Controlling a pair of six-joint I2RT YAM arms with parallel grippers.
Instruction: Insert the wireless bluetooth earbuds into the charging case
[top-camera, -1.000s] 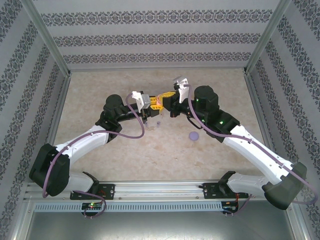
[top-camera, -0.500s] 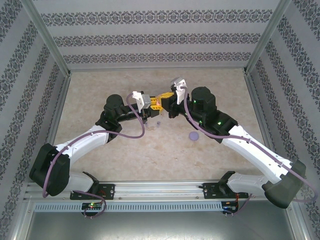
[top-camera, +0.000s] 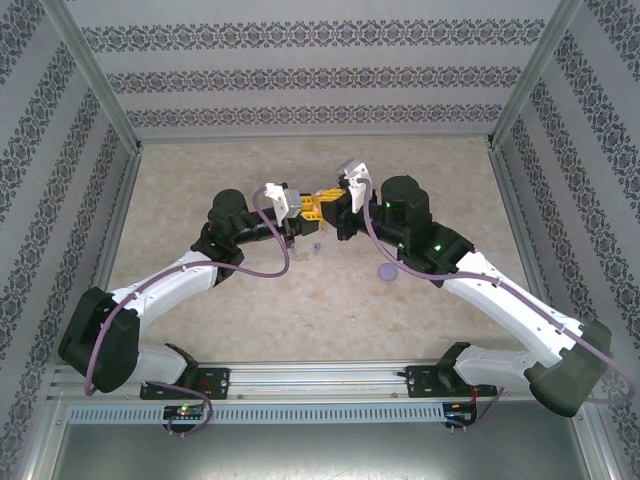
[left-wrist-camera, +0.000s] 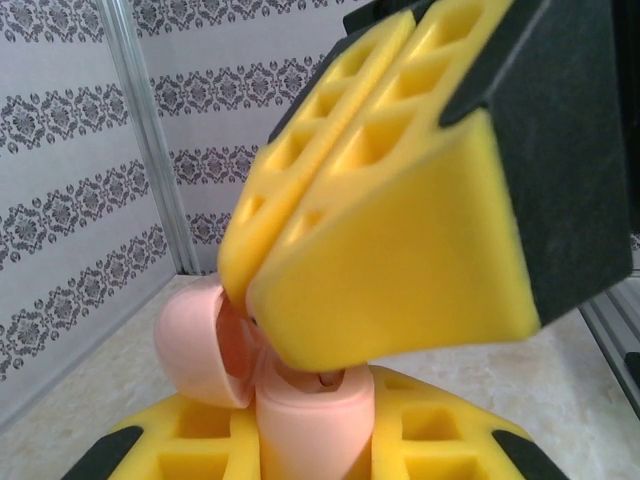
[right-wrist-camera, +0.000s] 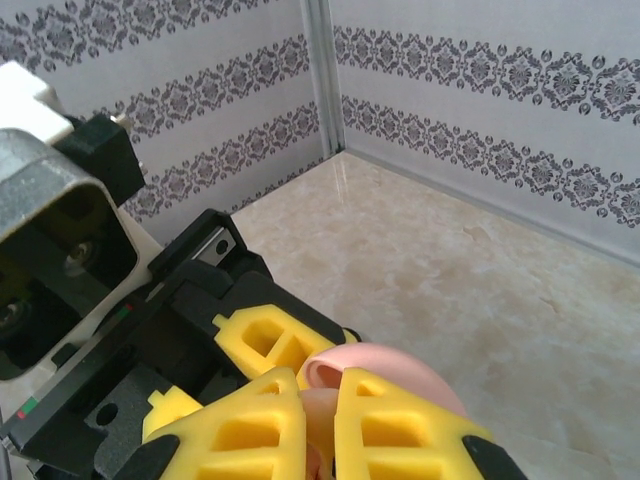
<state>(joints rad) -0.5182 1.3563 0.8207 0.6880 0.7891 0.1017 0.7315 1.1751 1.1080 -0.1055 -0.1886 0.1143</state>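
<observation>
Charging case (left-wrist-camera: 305, 425) above beige marbled table (top-camera: 200, 180); patterned walls (top-camera: 300, 80).

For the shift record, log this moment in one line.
left end effector: shut on open pink charging case | right end effector: shut, tips at case mouth

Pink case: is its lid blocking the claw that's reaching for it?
No. The lid is flipped open sideways, and the right claw sits right at the open mouth of the pink case. Nothing visible lies between.
</observation>
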